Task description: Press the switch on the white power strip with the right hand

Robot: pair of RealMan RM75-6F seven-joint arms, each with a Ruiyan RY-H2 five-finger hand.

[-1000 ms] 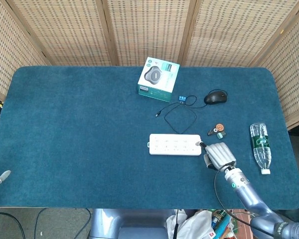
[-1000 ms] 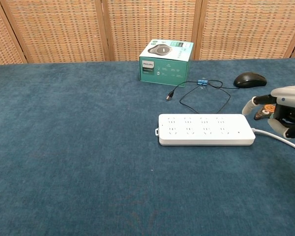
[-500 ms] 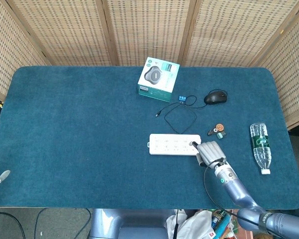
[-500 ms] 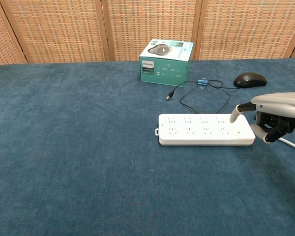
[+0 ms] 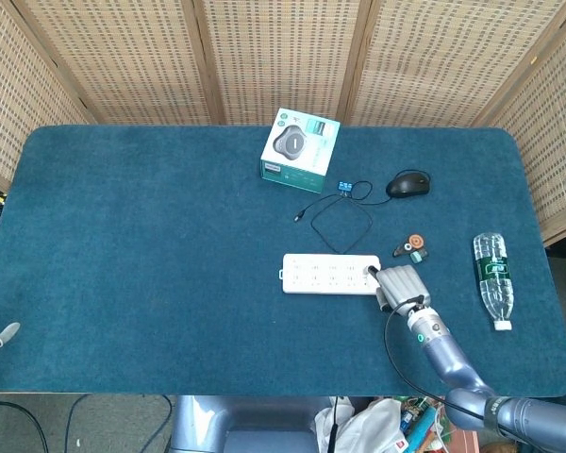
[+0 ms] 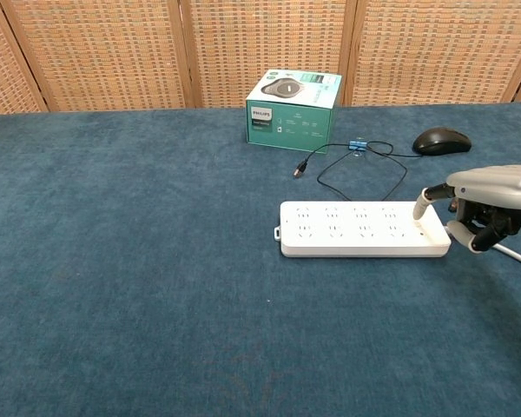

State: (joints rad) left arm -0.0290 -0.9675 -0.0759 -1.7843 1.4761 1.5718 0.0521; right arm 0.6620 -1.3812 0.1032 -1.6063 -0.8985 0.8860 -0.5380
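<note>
The white power strip (image 5: pixel 328 275) (image 6: pixel 363 229) lies flat near the middle of the blue table, with its switch end to the right. My right hand (image 5: pixel 397 284) (image 6: pixel 486 201) is at that right end. One finger is stretched out and its tip (image 6: pixel 423 205) comes down on the strip's right end, where the switch is. The other fingers are curled in and hold nothing. Whether the tip pushes the switch down is too small to tell. At the left edge of the head view only two pale fingertips of my left hand (image 5: pixel 2 335) show.
A teal Philips box (image 5: pixel 300 143) stands behind the strip. A looped black cable (image 5: pixel 341 220), a black mouse (image 5: pixel 408 184), small round items (image 5: pixel 412 247) and a lying water bottle (image 5: pixel 492 278) are to the right. The strip's white cord (image 6: pixel 506 251) trails right.
My right hand has moved left from beside the strip to its right end, and the stretched finger has come down onto that end. The strip has not shifted.
</note>
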